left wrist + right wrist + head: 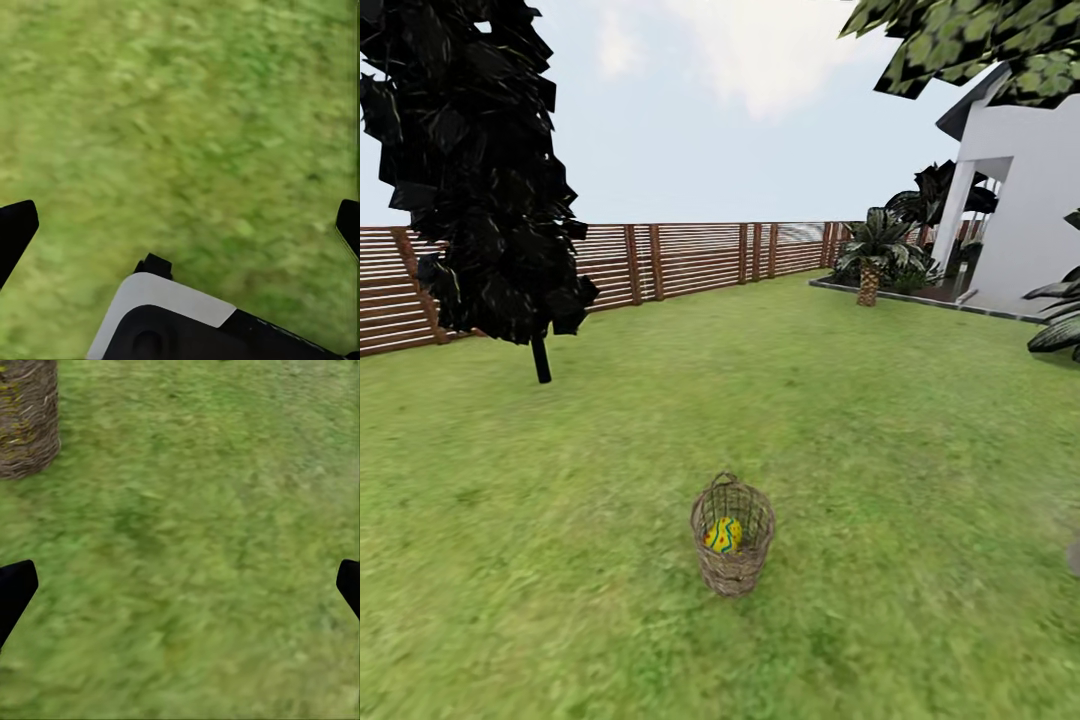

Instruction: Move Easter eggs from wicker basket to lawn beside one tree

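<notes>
Both grippers are spread wide with nothing between their fingers. In the left wrist view the left gripper (180, 217) shows as two black fingertips (15, 229) at opposite edges of the picture, with bare grass between them and a white and black part of the robot's own body below the camera. In the right wrist view the right gripper (180, 581) stands the same way, its dark fingertips (15, 589) far apart over grass, and the wicker basket (26, 416) sits on the ground near it, not touching either finger; only the basket's woven side wall shows there.

From the head view the wicker basket (732, 540) stands upright on the lawn (880, 420), with a small loop on its far rim. Inside it one Easter egg (723, 535) is visible, yellow with a blue zigzag band; whether more eggs lie under or behind it cannot be told.

Beyond the basket and to its left stands a dark black tree (475, 170) on a thin trunk, well apart from the basket. Behind that tree a brown slat fence (690, 258) runs across the back of the garden. Beyond the basket to its right, well apart, a low palm-like plant (872, 255) stands beside a white house (1025, 200), and green leaves (970, 45) overhang the roof.
</notes>
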You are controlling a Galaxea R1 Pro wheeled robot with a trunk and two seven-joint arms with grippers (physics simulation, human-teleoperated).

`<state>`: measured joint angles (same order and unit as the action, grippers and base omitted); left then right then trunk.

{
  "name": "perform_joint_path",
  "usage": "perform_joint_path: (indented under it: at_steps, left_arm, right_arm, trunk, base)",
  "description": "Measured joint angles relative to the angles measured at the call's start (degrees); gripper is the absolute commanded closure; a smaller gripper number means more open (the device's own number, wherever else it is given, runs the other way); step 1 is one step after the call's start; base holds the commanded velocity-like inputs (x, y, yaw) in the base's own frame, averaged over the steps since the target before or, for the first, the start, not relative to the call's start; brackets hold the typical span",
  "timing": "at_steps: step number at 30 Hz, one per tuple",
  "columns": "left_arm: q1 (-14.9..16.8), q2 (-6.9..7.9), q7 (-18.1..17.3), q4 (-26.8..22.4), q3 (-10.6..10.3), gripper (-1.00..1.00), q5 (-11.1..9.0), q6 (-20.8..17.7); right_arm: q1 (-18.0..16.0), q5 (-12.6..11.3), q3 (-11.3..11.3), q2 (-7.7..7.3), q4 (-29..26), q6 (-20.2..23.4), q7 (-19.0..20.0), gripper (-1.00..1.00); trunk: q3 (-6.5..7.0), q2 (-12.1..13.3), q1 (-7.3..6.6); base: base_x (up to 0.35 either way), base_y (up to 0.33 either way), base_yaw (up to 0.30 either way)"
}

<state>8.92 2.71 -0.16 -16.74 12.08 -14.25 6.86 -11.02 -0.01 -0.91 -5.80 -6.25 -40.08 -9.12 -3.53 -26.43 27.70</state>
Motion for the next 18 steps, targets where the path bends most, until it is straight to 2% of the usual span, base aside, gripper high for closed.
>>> perform_joint_path:
  at_steps: [18]
  left_arm:
    - [0.0,0.05,0.0,0.0,0.0,-1.0,0.0,0.0]
  right_arm:
    - [0.0,0.0,0.0,0.0,0.0,0.0,0.0,-1.0]
  trunk:
    - [0.0,0.0,0.0]
  base:
    - [0.335,0.002,0.0]
